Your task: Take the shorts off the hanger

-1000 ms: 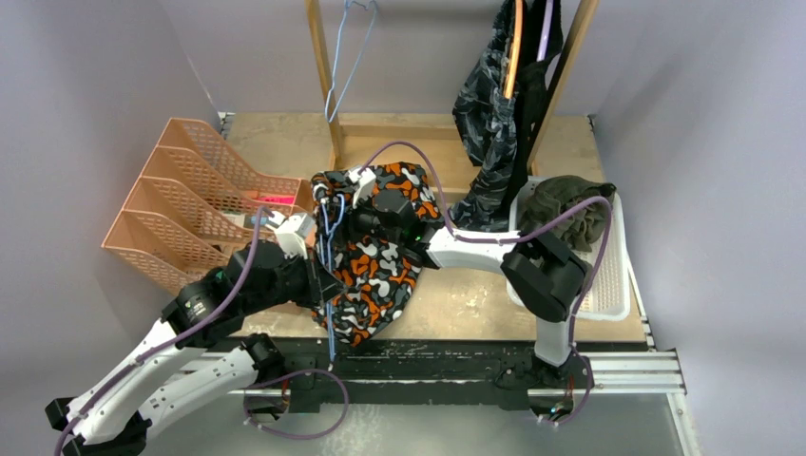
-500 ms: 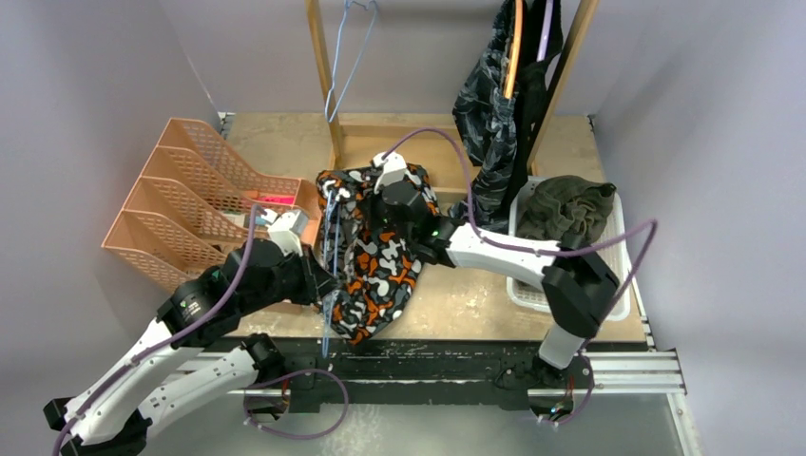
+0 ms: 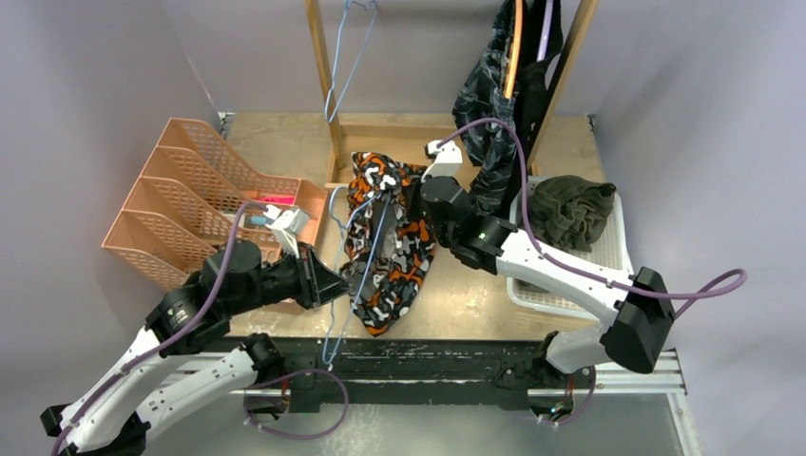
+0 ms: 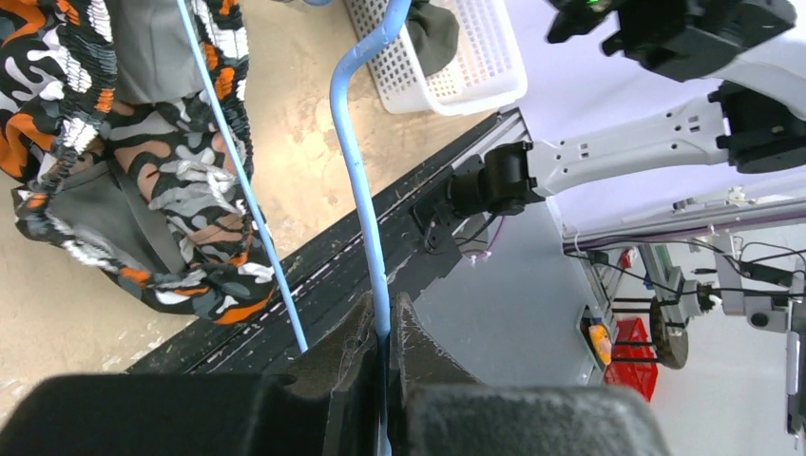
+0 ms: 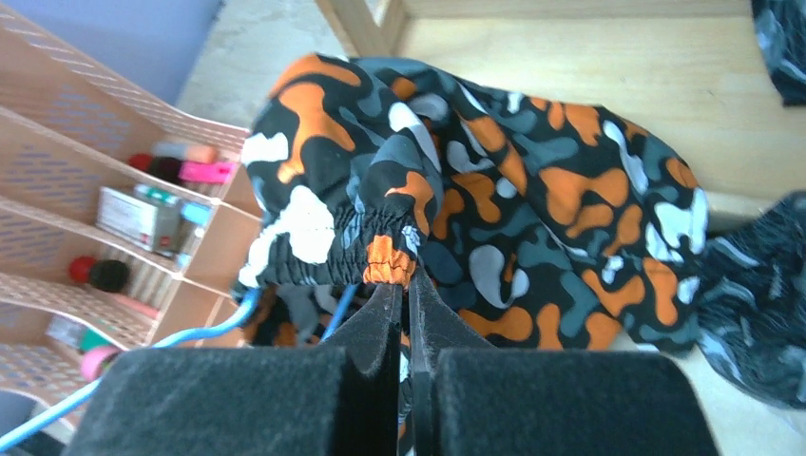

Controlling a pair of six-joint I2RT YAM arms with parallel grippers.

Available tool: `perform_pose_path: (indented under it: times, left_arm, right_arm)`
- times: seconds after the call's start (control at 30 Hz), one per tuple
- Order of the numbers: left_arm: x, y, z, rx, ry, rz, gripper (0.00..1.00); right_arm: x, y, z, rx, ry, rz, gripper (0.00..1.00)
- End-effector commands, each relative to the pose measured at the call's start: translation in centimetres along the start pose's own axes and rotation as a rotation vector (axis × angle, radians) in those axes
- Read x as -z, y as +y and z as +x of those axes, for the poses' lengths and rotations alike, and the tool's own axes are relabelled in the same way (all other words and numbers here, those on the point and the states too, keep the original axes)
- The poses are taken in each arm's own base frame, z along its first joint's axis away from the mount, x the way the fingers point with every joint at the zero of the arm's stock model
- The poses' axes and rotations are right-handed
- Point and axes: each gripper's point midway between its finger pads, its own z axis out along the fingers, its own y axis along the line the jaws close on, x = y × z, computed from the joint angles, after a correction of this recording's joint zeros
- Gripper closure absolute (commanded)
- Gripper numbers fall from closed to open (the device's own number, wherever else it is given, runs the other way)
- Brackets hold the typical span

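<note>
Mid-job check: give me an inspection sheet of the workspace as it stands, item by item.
Surface: wooden tabletop, bare patches showing.
Job's things: orange camouflage shorts apparently not yet off the held hanger, whose wire runs through them. Olive shorts lie in the white basket. Dark camouflage shorts and black shorts hang on the rack.
Clutter: peach file trays holding small items.
Grippers: left gripper shut on the held hanger's wire; right gripper shut on the orange shorts' waistband.
Cables: purple cable loops along each arm, near the hanging shorts.
Surroundings: wooden rack with a spare hanger; plain grey walls.
</note>
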Motion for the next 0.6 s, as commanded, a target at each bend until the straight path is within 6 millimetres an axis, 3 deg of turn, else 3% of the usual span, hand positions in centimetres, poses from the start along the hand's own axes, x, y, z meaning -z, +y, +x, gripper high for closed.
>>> perform_pose_path:
  times: [0.0, 0.17, 0.3, 0.37, 0.47, 0.57]
  left_arm:
    - [1.4, -3.5, -2.8, -0.031, -0.084, 0.111, 1.0]
    - [1.2, -2.3, -2.1, -0.024, -0.05, 0.047, 1.0]
    - [1.0, -1.1, -1.3, -0.025, -0.007, -0.012, 1.0]
    - [1.5, -0.8, -2.0, -0.031, -0.043, -0.041, 1.0]
    - [2.9, 0.0, -4.1, -0.024, -0.162, -0.106, 1.0]
    - [5.1, 3.1, -6.2, 0.001, -0.304, -0.291, 1.0]
  right_arm:
    - [-0.5, -3.7, 1.9, -0.013, 0.061, 0.141, 1.0]
    - [-1.2, -4.9, 2.5, -0.056, 0.094, 0.145, 1.0]
    - [-0.9, -4.0, 0.4, -0.052, 0.082, 0.121, 1.0]
    - [-0.3, -3.7, -1.2, -0.038, 0.06, 0.114, 1.0]
    - [1.3, -3.9, -1.9, -0.044, 0.06, 0.104, 1.0]
    - [3.4, -5.0, -2.1, -0.049, 0.061, 0.101, 1.0]
